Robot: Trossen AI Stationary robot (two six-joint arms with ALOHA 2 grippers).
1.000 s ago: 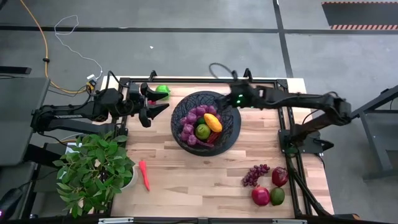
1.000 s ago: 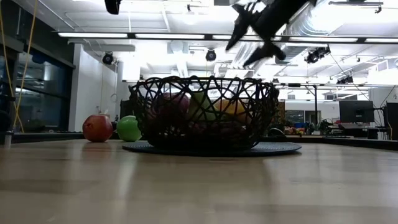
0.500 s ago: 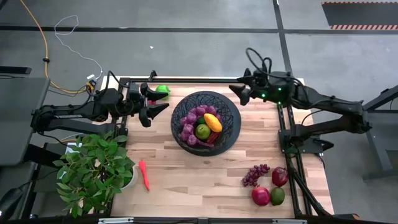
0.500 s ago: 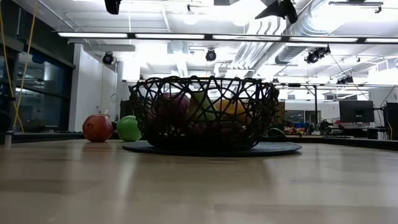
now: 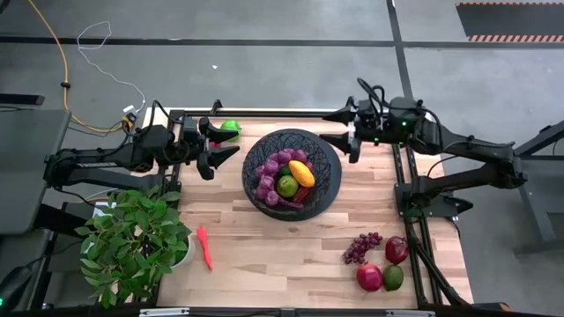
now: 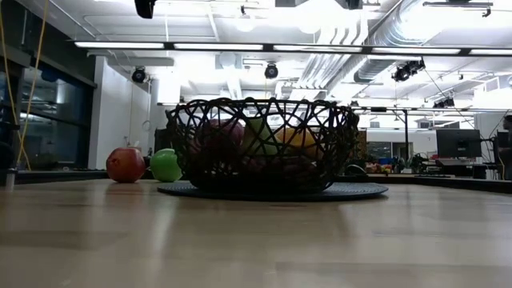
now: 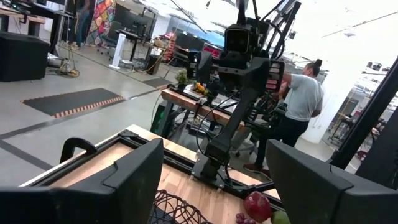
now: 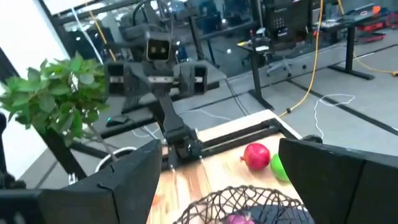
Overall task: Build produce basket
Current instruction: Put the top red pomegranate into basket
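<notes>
The black mesh basket [image 5: 317,180] stands mid-table on its round base and holds purple grapes [image 5: 270,173], a yellow-orange mango [image 5: 301,173] and a green fruit [image 5: 287,186]. Loose produce lies on the table: a slim red pepper [image 5: 204,247], a grape bunch [image 5: 361,247], two red fruits [image 5: 397,250] and a green one [image 5: 393,278] near the right front corner. A red fruit [image 8: 256,155] and a green fruit [image 5: 230,126] sit at the far left. My left gripper [image 5: 236,143] hovers open left of the basket. My right gripper [image 5: 326,127] hovers open by its far right rim.
A leafy potted plant [image 5: 137,242] fills the near left corner. Black frame rails [image 5: 407,189] run along the table's far and right sides. Bare wood [image 5: 282,255] lies in front of the basket. A person [image 7: 300,106] stands in the room beyond.
My right gripper has pulled back from over the basket's far rim, rising and going toward the table's far right corner. It has rolled and come level. In the low view it has left the picture at the top. The basket and produce have stayed put.
</notes>
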